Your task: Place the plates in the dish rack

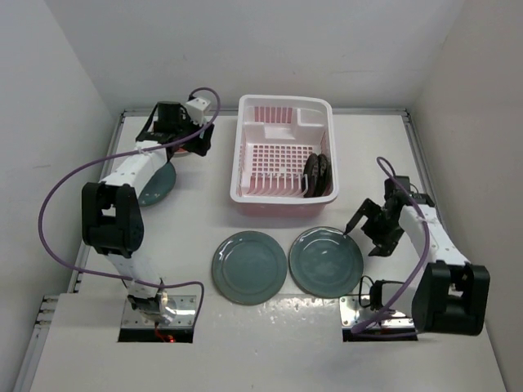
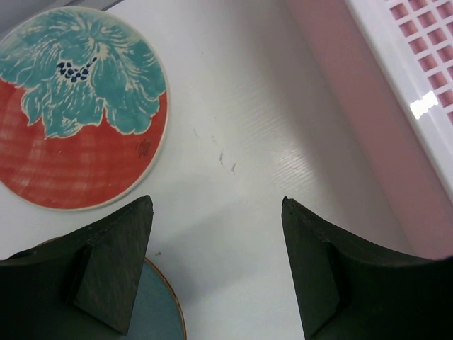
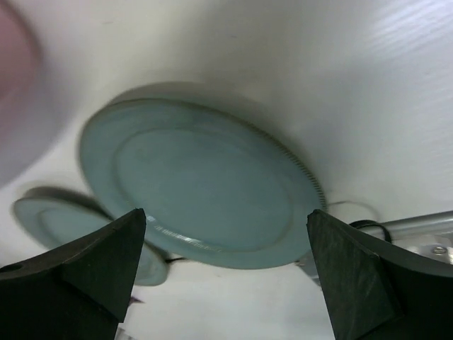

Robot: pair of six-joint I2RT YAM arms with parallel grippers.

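Over the table [image 1: 196, 237], from the top camera, you have: the dish rack [image 1: 278, 200], pink and white, at the far middle. A black plate [image 1: 317, 173] stands on edge at its right end, possibly two packed together; the view is too small to count them. The left grey-teal plate [image 1: 249, 267] and the right grey-teal plate [image 1: 326, 261] lie flat side by side, just apart, near the rack's front wall. The darker teal plate [image 1: 159, 186] lies flat to the left of the rack, partly under the left arm. The right gripper [image 1: 357, 224] is at the right grey-teal plate's outer rim, and the left gripper [image 1: 196, 145] is beside the rack's left wall. From the left wrist: the jaws are spread with nothing between them and bare table below. The red plate [image 2: 81, 106], with its blue-green flower, lies flat ahead on the left, the darker teal plate's rim shows at the lower edge, and the rack's pink wall is on the right. From the right wrist: the jaws are wide apart and empty, with the right grey-teal plate lying just beyond them and its twin further off to the left. Step in hand, by my judgement: the pickup of the right grey-teal plate, not yet gripped. Next, you would need one finger under the rim and one over it. Then close, lift, tip the plate on edge and seat it in a free slot left of the black plate.
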